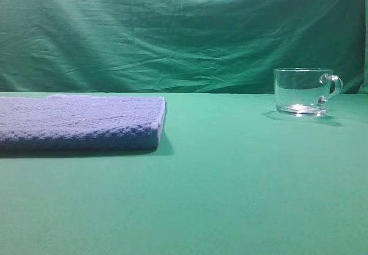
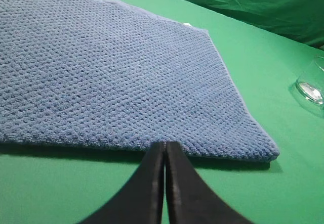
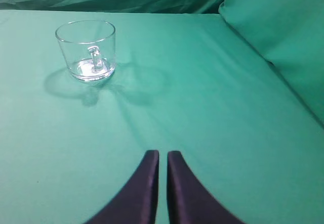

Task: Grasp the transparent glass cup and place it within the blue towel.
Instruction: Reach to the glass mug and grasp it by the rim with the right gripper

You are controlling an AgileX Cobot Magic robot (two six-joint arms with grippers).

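Two grippers, both closed on nothing: left gripper sat at the blue towel edge, right gripper well short of the transparent glass cup. Cup stood upright on the table, far from the towel. We judged the risks: unopened jaws would shove it, and slick glass could slip.

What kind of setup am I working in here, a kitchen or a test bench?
Likely a staged test bench, not a kitchen: a green cloth tabletop, a draped green backdrop, and only two props, the blue towel and the transparent glass cup.
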